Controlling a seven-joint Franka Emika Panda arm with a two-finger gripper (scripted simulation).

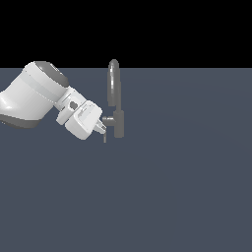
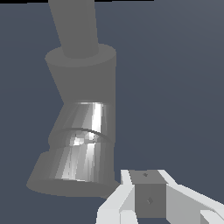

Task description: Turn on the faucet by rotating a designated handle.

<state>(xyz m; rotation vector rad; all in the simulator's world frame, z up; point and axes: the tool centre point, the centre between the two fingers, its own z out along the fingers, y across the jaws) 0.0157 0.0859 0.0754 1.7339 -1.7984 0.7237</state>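
Observation:
The grey faucet [image 1: 118,123] stands mid-scene with its tall arched spout [image 1: 113,81] rising above the short body. A short stub [image 1: 108,119] projects from the body toward the exterior view's left, and the thin handle lever [image 1: 105,137] hangs down from its end. My gripper [image 1: 102,128] comes in from the exterior view's left, its fingertips right beside the stub and the top of the lever. The fingers look shut together with nothing between them. In the wrist view the faucet body [image 2: 83,78] and the shiny stub [image 2: 83,144] take up the left and middle of the frame, with the fingers [image 2: 148,197] close by.
The white arm [image 1: 37,93] reaches in from the exterior view's left. The faucet stands on a flat dark blue-grey floor [image 1: 187,187]. Nothing else shows.

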